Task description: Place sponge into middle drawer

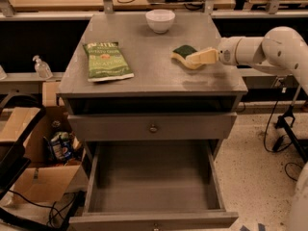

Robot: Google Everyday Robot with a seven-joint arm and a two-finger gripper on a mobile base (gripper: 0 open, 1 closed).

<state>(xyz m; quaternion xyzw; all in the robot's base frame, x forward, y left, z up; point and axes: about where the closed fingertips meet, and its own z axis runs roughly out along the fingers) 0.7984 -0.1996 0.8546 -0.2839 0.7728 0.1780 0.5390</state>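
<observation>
The sponge (182, 52), pale yellow with a dark green face up, lies on the right part of the grey cabinet top (144, 61). My gripper (195, 58) reaches in from the right at tabletop height, and its tip is over the sponge's right half, touching or nearly touching it. The white arm (269, 47) stretches off to the right. The middle drawer (151, 182) is pulled wide open at the bottom of the cabinet, and its grey floor is bare.
A green chip bag (107, 60) lies on the left of the top. A white bowl (160, 20) stands at the back. A shut drawer front with a knob (153, 128) sits above the open drawer. Cardboard boxes (38, 177) and cables lie on the floor to the left.
</observation>
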